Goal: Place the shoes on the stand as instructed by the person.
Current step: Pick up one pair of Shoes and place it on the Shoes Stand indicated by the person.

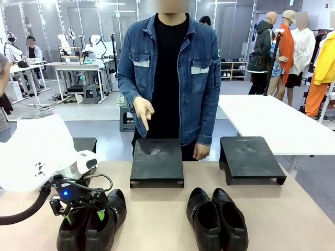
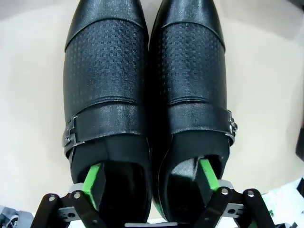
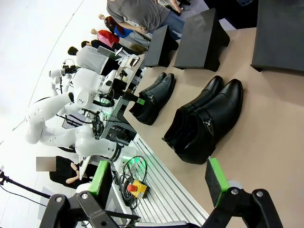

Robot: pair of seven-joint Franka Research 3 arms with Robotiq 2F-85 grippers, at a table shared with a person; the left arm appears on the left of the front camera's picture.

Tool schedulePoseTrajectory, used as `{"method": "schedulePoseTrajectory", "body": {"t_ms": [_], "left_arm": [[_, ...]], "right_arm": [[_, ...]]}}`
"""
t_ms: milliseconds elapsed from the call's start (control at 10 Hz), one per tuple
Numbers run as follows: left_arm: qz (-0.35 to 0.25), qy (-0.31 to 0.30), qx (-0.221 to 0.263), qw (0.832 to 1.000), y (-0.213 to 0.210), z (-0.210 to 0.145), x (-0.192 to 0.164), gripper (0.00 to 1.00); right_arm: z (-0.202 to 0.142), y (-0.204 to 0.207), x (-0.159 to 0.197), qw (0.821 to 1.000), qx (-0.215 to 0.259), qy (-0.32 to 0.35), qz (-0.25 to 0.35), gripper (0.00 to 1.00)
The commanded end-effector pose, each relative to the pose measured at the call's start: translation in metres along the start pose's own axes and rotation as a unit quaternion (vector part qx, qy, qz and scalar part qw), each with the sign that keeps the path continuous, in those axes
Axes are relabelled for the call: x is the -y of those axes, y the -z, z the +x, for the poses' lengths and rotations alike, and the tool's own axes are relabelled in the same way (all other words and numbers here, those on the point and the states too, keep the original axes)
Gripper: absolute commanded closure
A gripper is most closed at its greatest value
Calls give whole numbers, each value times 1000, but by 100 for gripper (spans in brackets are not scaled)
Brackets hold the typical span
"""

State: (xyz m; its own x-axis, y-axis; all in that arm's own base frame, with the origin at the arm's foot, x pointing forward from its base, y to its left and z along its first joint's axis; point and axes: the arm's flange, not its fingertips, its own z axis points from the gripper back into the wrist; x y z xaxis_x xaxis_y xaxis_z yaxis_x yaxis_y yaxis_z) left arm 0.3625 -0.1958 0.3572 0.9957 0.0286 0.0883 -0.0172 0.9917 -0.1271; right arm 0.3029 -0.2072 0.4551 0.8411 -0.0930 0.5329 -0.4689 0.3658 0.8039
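your left gripper (image 1: 84, 215) is down on the left pair of shoes (image 1: 114, 206), at about 7 o'clock from the middle stand (image 1: 157, 161) on the tan table (image 1: 157, 225). in the left wrist view its fingers are spread. one green pad (image 2: 93, 183) sits inside the ankle opening of one shoe and the other pad inside its mate's opening, so the two adjoining inner walls stand between them. a dark gap shows between each pad and those walls, so you see no pinch. the pair stands upright, side by side and touching, with toes to 12 o'clock toward the person (image 1: 167, 78). each shoe has a strap with a small metal buckle (image 2: 70, 134) on its outer side.

the right pair of shoes (image 1: 217, 219) stands at 5 o'clock from the middle stand, toes also to 12, well apart from the left pair. the right stand (image 1: 251, 158) sits at 3 o'clock from the middle one, turned slightly.

the person stands at the table's far edge, just behind the middle stand. their raised hand (image 1: 144, 112) is at waist height with fingers pointing down to 6 o'clock over that stand. their lowered hand (image 1: 201, 151) hangs by its far right corner.

your right gripper (image 3: 156, 183) is well apart from both pairs, fingers wide apart with nothing held.
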Motion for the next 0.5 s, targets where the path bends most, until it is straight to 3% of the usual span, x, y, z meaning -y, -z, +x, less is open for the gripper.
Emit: {"method": "schedulePoseTrajectory", "body": {"t_ms": [0, 100, 200, 400], "left_arm": [[18, -5, 7, 1000, 13, -9, -1, 60], [16, -5, 6, 1000, 11, -9, 0, 71], [20, -4, 5, 1000, 12, -10, -1, 100], [29, -8, 0, 1000, 16, -12, -1, 100]], "right_arm": [[0, -1, -1, 1000, 2, -5, 3, 0], [0, -1, -1, 1000, 2, -5, 3, 0], [0, -1, -1, 1000, 2, -5, 3, 0], [0, -1, -1, 1000, 2, -5, 3, 0]]}}
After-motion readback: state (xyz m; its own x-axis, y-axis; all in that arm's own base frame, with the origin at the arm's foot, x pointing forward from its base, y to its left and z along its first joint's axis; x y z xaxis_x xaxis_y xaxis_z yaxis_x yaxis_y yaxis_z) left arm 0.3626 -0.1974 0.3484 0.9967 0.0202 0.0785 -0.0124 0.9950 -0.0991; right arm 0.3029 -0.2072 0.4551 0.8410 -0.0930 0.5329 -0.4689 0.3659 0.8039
